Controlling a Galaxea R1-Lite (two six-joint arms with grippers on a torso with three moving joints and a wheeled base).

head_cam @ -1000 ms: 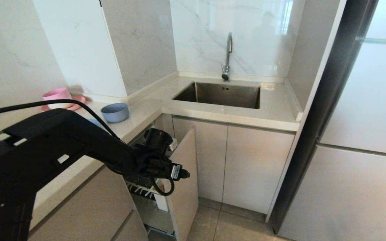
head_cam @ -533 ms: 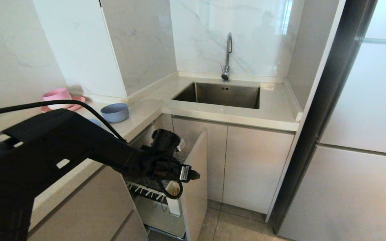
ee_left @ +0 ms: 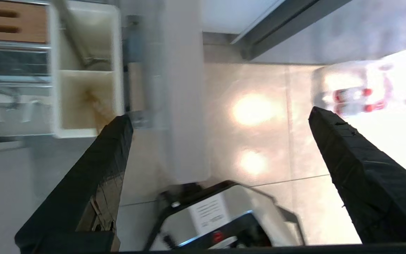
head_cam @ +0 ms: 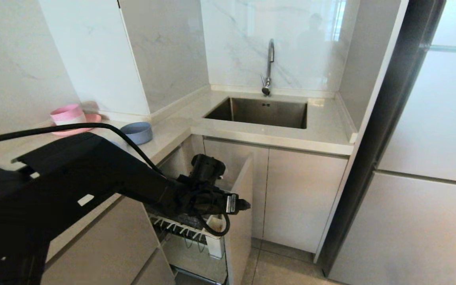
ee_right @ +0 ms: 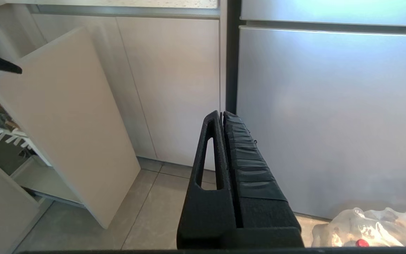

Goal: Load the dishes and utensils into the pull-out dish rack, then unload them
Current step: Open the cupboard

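Observation:
The pull-out dish rack stands partly drawn out of the cabinet under the counter. I see its beige front panel (head_cam: 244, 221), white prongs (head_cam: 172, 227) and white utensil caddy (head_cam: 215, 239). My left gripper (ee_left: 219, 116) is open and points down astride the panel's top edge (ee_left: 183, 106). One finger is on the caddy (ee_left: 86, 102) side and the other hangs over the floor. The wooden strip (ee_left: 11, 21) lies beyond the caddy. The blue-grey bowl (head_cam: 137, 132) sits on the counter. My left arm (head_cam: 93, 178) hides the plate, and utensils are in view in the caddy. My right gripper (ee_right: 221, 114) is shut and empty, low beside the fridge.
A pink-and-white bowl (head_cam: 67, 114) on a pink plate (head_cam: 89, 118) stands at the counter's back left. The sink (head_cam: 261, 113) and faucet (head_cam: 269, 67) fill the corner. The fridge (head_cam: 430, 158) is to the right. A bag of bottles (ee_right: 368, 225) lies on the floor.
The front panel has slid out to the right together with my left gripper. More of the prongs and the caddy now show. The right arm has not moved.

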